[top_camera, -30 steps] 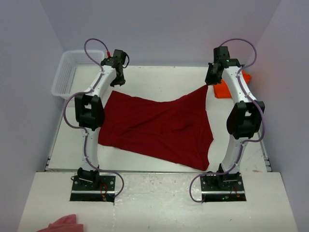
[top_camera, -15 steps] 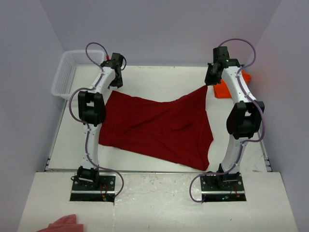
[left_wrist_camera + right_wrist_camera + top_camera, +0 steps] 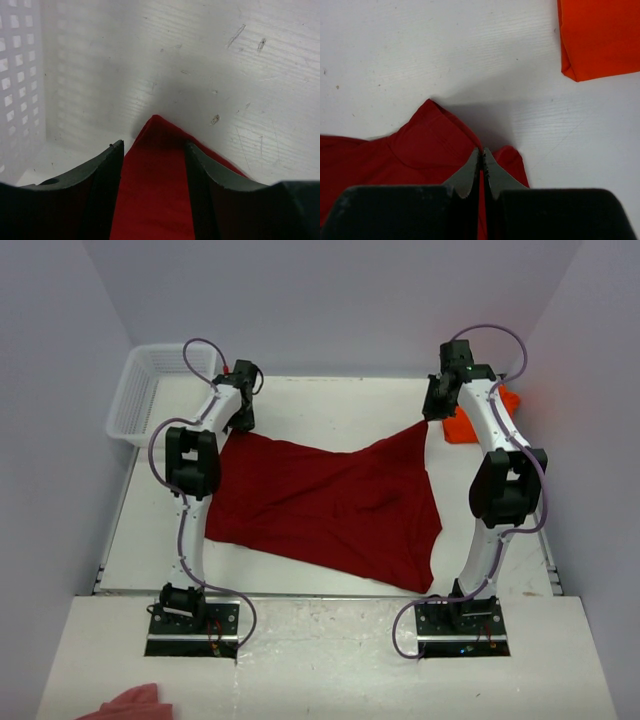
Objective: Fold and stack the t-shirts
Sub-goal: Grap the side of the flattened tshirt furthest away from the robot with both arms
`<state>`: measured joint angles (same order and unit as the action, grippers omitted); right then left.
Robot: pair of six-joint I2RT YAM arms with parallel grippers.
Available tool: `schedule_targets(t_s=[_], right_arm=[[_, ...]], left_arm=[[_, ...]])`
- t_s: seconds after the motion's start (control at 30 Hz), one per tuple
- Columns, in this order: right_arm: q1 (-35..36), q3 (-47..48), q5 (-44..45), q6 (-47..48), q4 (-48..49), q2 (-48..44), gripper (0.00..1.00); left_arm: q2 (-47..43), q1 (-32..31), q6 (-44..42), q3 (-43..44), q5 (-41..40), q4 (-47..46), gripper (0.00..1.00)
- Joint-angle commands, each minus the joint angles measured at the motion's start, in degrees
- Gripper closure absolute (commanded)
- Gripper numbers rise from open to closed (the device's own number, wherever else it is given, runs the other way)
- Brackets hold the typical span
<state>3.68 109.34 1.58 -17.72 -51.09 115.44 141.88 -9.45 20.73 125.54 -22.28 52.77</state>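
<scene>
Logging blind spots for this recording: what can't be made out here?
- Bright orange folded cloth shirt: right arm covers most of it in the top view; right wrist view crops it.
- Dark crimson red cloth shirt: far-left corner hidden under the left gripper in the top view; left wrist view cannot settle contact.
- Pale pink cloth scrap: cut by the top view's bottom edge.

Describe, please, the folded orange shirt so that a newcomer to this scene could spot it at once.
Take the white table and go to its far right corner, just beyond the right gripper. There lies the orange t-shirt, partly hidden behind the right arm. Unlike the dark red t-shirt spread across the middle, it is a small, bright, neatly folded rectangle.
</scene>
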Motion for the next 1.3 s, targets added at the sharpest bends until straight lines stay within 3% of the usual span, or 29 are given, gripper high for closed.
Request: schedule_targets(t_s=[0.0,0.2,0.27,0.33,0.43,0.67,0.77,1.03,1.27], right_arm=[[-0.08,-0.27,-1.23,0.93,1.52,-2.94,1.0],[-0.17,-1.32,-1.23,0.93,2.05,-3.64,1.0],[-0.17,-1.59,-1.23,0.93,2.22,-3.73,1.0],[-0.17,-1.5,-1.23,1.02,2.14,-3.73,1.0],[-0.17,-1.23,-1.23,0.93,2.05,-3.82,1.0],[-0.17,-1.85,-1.23,1.02,2.05,-4.43,1.0],[-0.17,-2.02,-1.23,1.02,2.05,-4.61,1.0],[-0.08,-2.46,-1.23,1.1,2.05,-5.57,1.0],[-0.17,-2.03,-2.37,1.02,1.7,-7.16,1.0]], left_arm=[[0.85,-0.04,-0.96,-0.47,-0.39,-1.27,0.46],[2.96,-0.04,-0.96,-0.29,-0.3,-2.06,0.49],[3.48,-0.04,-0.87,-0.55,0.22,-2.24,0.54],[3.75,-0.04,-0.96,-0.91,0.84,-2.41,0.7],[4.1,-0.04,-0.96,-0.99,1.1,-2.5,0.8],[3.84,0.05,-1.83,-2.31,3.29,-4.61,0.79],[3.31,0.4,-1.75,-4.59,6.45,-6.27,0.71],[2.44,0.49,0.01,-9.25,12.7,-7.68,0.67],[1.38,0.49,0.8,-13.29,18.94,-10.67,0.8]])
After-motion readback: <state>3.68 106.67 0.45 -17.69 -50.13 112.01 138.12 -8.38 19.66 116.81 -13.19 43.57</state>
